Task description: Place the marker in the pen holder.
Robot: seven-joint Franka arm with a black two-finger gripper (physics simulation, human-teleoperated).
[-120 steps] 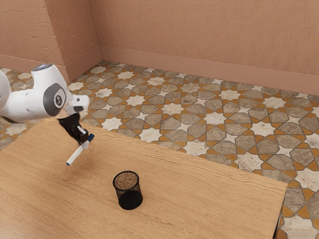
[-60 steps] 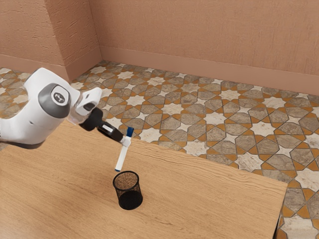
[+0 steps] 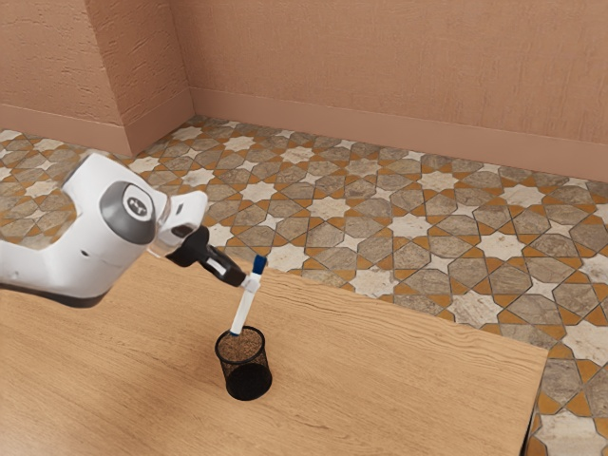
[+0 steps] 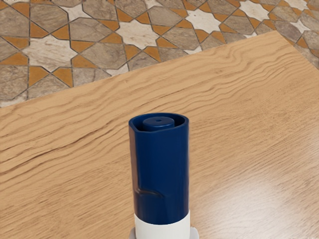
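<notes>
1. Bearing the pen holder, the wooden bench (image 3: 408,380) spans the foreground.
2. Arm (image 3: 104,228), reaching from the exterior view's left, its hand above and just beside the pen holder.
3. Pen holder (image 3: 249,382), black mesh, upright, its mouth open below the marker.
4. Marker (image 3: 243,312), hanging below the fingertips. Its long axis is steep but tilted, the blue cap (image 4: 160,174) uppermost and leaning toward the exterior view's right. Compared with half a second earlier, it sits lower and nearer the mouth; the pen holder is unmoved.
5. Fingers (image 3: 232,275), closed about the marker's white barrel, just below the cap.
6. Lower tip (image 3: 235,332), at the far part of the rim; whether above or just within cannot be told. Straightening and centring probably come before lowering, lest it catch the rim.
</notes>
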